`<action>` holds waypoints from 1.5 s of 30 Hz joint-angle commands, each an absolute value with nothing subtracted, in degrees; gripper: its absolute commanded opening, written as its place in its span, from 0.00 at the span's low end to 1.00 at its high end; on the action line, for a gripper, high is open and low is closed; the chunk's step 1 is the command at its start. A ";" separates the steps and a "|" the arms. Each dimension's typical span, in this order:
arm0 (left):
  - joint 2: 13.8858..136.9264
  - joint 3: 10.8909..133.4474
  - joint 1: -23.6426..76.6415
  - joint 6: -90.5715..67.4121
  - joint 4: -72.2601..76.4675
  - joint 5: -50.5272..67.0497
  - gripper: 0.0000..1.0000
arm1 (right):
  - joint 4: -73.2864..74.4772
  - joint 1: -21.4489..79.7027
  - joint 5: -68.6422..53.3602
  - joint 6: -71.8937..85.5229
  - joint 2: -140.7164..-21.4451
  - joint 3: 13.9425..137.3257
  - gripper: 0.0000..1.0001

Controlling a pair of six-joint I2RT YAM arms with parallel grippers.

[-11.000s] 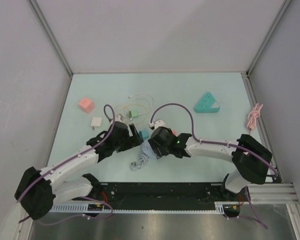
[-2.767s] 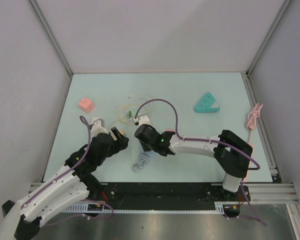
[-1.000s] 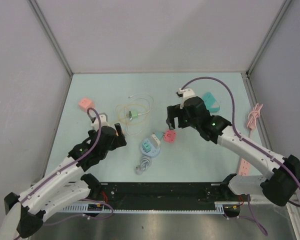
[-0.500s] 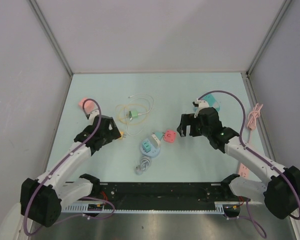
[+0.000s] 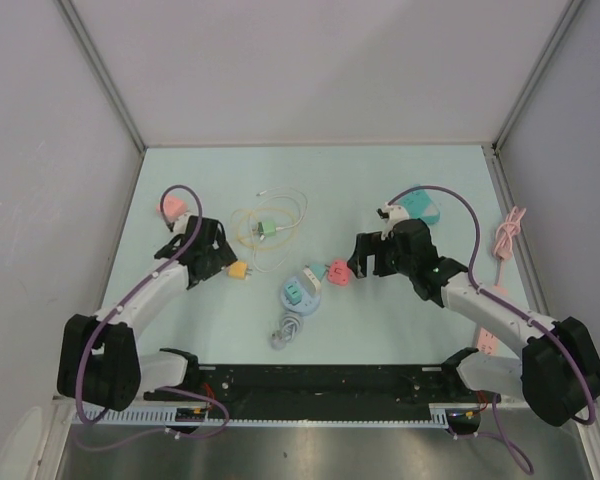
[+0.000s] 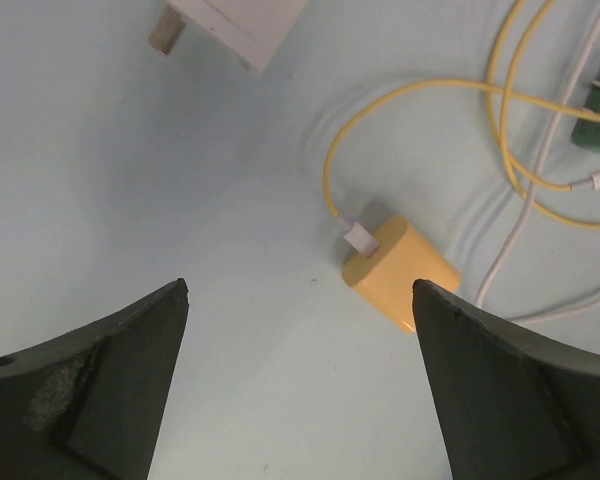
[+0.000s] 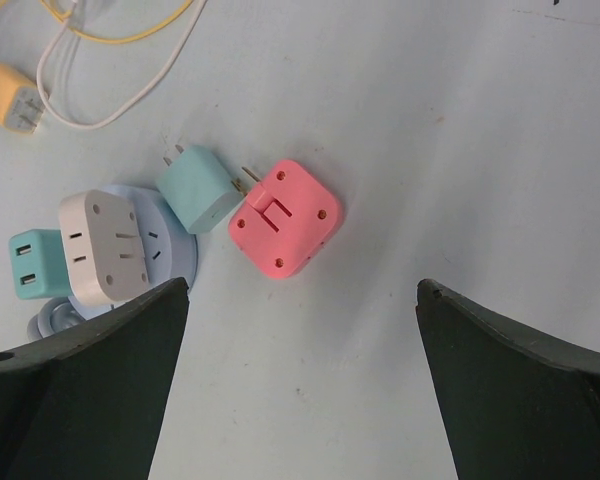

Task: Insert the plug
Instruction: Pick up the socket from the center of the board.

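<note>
A round pale-blue socket hub (image 5: 298, 295) lies mid-table with a white adapter (image 7: 105, 247) and a teal plug (image 7: 30, 262) on it. A loose teal plug (image 7: 200, 187) and a pink adapter (image 7: 285, 217) lie touching beside it, also in the top view (image 5: 340, 272). My right gripper (image 7: 302, 285) is open and empty, just right of the pink adapter (image 5: 359, 262). My left gripper (image 6: 298, 287) is open and empty over bare table, next to a yellow charger (image 6: 400, 272) that also shows in the top view (image 5: 238, 269).
A white plug block (image 6: 230, 25) lies beyond the left gripper. A green plug (image 5: 265, 230) sits in looped yellow and white cables (image 5: 280, 208). A pink cube (image 5: 172, 205) is far left, a teal triangular strip (image 5: 417, 203) and a pink cable (image 5: 507, 235) far right.
My right gripper has drawn back to the right, leaving the pink adapter on the table. My left arm has swung left and back, and its gripper now sits beside the yellow charger.
</note>
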State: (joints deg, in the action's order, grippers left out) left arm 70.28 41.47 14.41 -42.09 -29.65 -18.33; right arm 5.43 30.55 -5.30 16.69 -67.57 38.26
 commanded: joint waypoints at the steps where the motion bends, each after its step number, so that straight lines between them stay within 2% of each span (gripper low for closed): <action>1: 71.97 44.03 11.08 -45.53 -26.99 -21.26 0.97 | 2.29 30.32 -6.06 15.38 -65.92 37.35 1.00; 7: 76.71 45.87 4.59 -45.79 -24.44 -22.42 0.98 | 1.93 31.46 -5.10 14.68 -65.22 36.83 0.99; 13: 84.63 53.86 0.89 -39.47 -24.16 -20.48 1.00 | 1.58 32.25 -4.04 14.06 -65.30 36.65 0.99; 17: 88.76 59.49 0.18 -33.86 -26.01 -20.13 1.00 | 1.32 32.96 -3.43 13.62 -65.39 36.56 0.99; 33: 97.29 66.80 -2.37 -20.65 -24.43 -13.45 1.00 | 0.79 35.33 -1.32 12.31 -65.22 36.47 0.99; 39: 91.86 63.82 -0.54 -21.97 -26.19 -10.02 1.00 | 0.61 36.12 -3.43 11.07 -65.30 36.47 0.98; 45: 79.73 57.58 10.43 -24.95 -30.58 -11.60 1.00 | 0.62 36.47 -4.66 10.99 -65.13 36.56 0.98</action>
State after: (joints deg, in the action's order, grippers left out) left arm 89.54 60.18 3.03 -23.07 -27.38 -12.05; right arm 2.92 36.05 -3.97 11.92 -66.61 36.45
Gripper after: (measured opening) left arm 0.996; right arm 0.982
